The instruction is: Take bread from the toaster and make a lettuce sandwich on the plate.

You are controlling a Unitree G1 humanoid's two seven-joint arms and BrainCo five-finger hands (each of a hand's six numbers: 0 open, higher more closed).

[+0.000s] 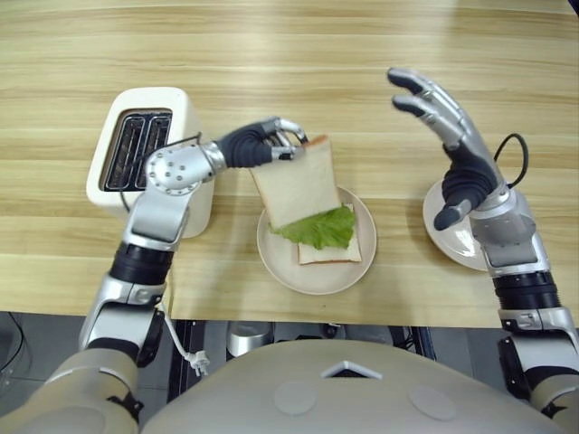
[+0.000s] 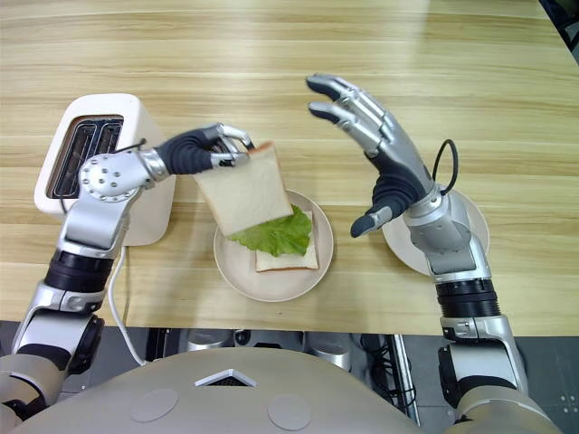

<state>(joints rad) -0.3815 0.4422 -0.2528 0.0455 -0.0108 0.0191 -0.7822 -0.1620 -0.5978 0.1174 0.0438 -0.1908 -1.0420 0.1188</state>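
Top slice held over the part-built sandwich. The left hand is clamped on the far corner of a bread slice. The slice hangs tilted, and its near edge comes down over the lettuce leaf; whether edge and leaf touch cannot be told. The leaf lies on a lower slice, which sits on the plate near the middle of the wooden table. The white toaster stands to the left, just beside the left forearm, and its slots look dark and empty. The right hand is raised with its fingers spread and holds nothing. It hovers above a second plate on the right.

Likely faults from here:
- **Slip or swing:** the grip takes one corner only, so the soft slice may sag, swing or slip out before it is square over the lower slice.
- **Dragged leaf:** lowering with any sideways drift could let the trailing edge drag the leaf towards the near rim, or off the bread.
- **Askew landing:** releasing while the slice is still tilted would probably leave it askew, with one edge on the plate rather than on the lettuce.
- **Knocked toaster:** the left elbow is close to the toaster and could nudge it.
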